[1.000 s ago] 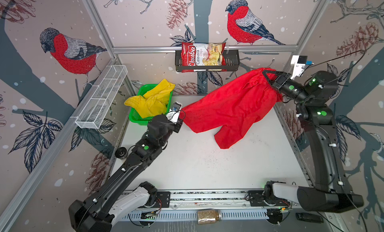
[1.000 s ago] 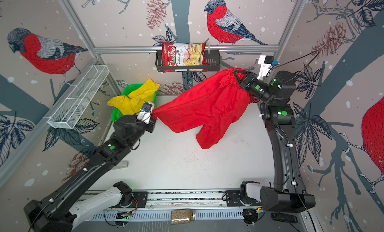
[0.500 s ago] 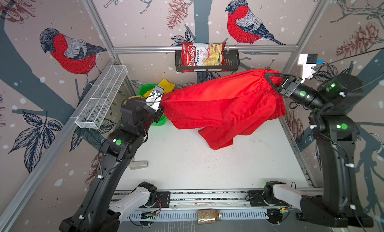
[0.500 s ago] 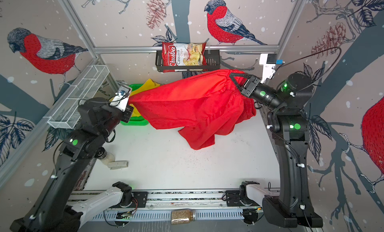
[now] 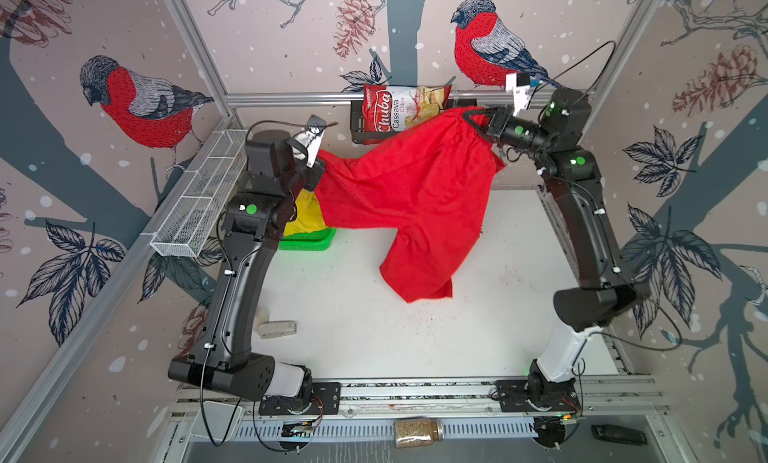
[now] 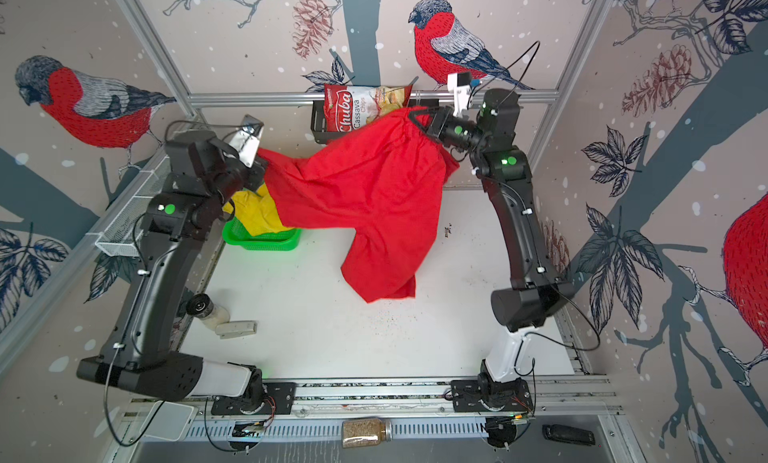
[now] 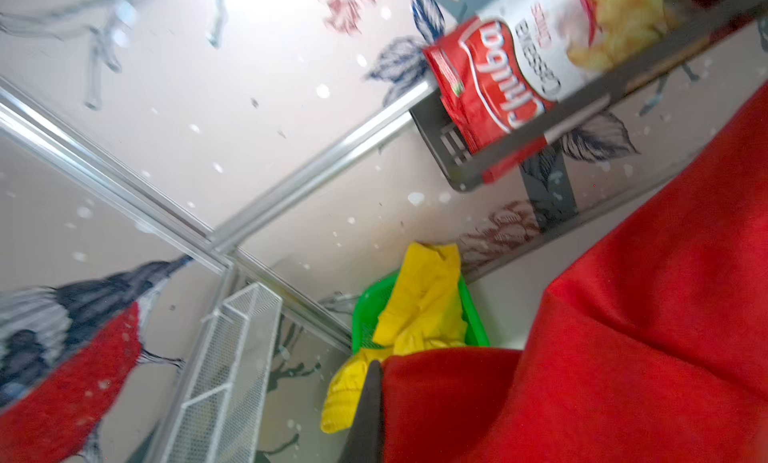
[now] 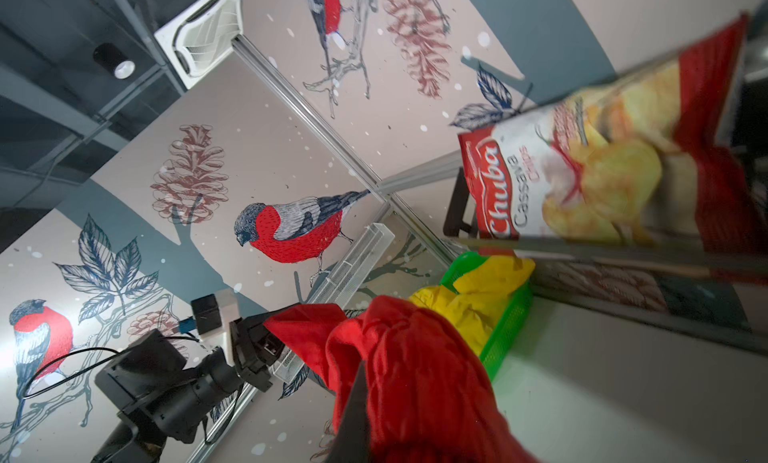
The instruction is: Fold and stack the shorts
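The left gripper [image 5: 318, 173] and right gripper [image 5: 472, 119] each pinch an end of the red shorts [image 5: 407, 191], which hang stretched between them above the table [image 5: 353, 315], while the yellow shorts [image 5: 306, 216] lie in the green basket [image 5: 308, 245].

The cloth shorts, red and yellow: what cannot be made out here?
- Drawstring of the red cloth shorts: lost in bunched folds at the right end effector, every view.
- Grip of the left end effector: buried in cloth, both top views.
- Part of the yellow cloth shorts: behind red cloth, top views.
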Controlling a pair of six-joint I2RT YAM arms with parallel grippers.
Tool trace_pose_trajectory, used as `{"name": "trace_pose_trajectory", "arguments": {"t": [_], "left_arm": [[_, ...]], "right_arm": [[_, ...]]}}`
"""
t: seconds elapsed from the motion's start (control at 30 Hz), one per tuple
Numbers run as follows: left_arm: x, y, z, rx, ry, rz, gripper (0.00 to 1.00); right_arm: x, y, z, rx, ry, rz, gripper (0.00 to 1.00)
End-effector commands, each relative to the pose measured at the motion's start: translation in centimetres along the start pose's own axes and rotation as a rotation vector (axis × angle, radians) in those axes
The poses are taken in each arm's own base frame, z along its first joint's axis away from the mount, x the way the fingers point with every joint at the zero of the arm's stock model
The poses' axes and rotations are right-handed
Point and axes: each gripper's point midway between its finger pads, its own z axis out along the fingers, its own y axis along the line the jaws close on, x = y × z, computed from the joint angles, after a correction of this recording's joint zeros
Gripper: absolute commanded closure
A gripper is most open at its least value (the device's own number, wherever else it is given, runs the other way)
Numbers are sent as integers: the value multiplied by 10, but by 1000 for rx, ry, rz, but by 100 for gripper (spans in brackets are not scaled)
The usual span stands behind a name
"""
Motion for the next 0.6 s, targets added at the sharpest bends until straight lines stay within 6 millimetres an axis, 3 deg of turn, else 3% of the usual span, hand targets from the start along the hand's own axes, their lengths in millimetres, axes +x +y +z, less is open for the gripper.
{"name": "trace_pose_trajectory", "arguments": {"t": [0.0,0.1,0.23,0.37,0.57], "left_arm": [[-34,21,-19,-51,-108,64,100],[-19,22,-34,-94,-102,128,100],[35,-12,-49,-39,-60,191,100],[110,-91,-60,205,9,272,100],[218,-214,-79,568,158,344,100]], "right_arm": [[-20,35,-10,-102,-34,-100,100],[1,19,-26,-60,6,-77,100],[63,-43,-56,45,64,55,100],[146,-115,-95,203,164,219,100],[266,-220,-171,476,270,492,100]]}}
